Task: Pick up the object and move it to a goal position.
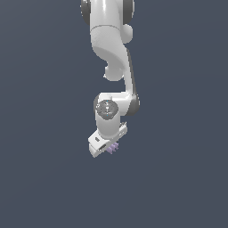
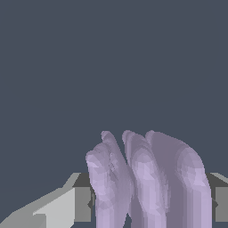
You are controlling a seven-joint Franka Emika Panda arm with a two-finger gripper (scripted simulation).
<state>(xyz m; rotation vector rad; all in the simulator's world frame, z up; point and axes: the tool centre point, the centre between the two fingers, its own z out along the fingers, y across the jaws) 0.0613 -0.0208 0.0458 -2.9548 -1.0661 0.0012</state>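
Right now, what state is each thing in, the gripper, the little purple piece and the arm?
Gripper: shut on the lavender finned piece, tilted.
Lavender finned piece: held between the fingers, its ridged fins pointing away from the wrist camera.
Arm: reaching down from the top of the exterior view.

A plain, flat dark slate-blue backdrop [image 1: 40,178] is seen across the whole exterior view, from the exterior view's left to the exterior view's right; no edge, seam, shadow line or texture can be made out on it, so it cannot be told whether a floor, a table or a wall is shown. The same dark slate-blue surface [image 2: 111,62] is seen in the wrist view, evenly shaded and unmarked; nothing else apart from the task's things is shown in either view.
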